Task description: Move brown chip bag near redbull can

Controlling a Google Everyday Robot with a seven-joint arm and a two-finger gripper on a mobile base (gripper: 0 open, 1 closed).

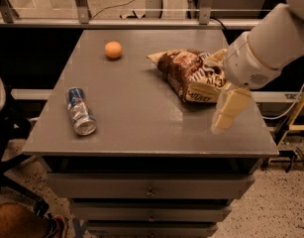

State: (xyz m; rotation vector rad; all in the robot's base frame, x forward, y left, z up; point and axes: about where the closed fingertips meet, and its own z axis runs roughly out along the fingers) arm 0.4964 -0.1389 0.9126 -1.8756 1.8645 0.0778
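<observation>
The brown chip bag [183, 72] lies crinkled on the right half of the grey table [141, 125]. The redbull can [80, 111] lies on its side near the table's left front edge, far from the bag. My gripper [216, 93] hangs from the white arm at the right, at the bag's right end. It is open: one cream finger [227, 110] points down in front of the bag's right corner, the other [217, 57] shows over the bag's right end. The bag rests on the table and is not lifted.
A small orange ball [113, 49] sits at the back of the table, left of the bag. Drawers [149, 190] are below the tabletop. A dark chair [3, 128] stands at the left. A railing runs behind the table.
</observation>
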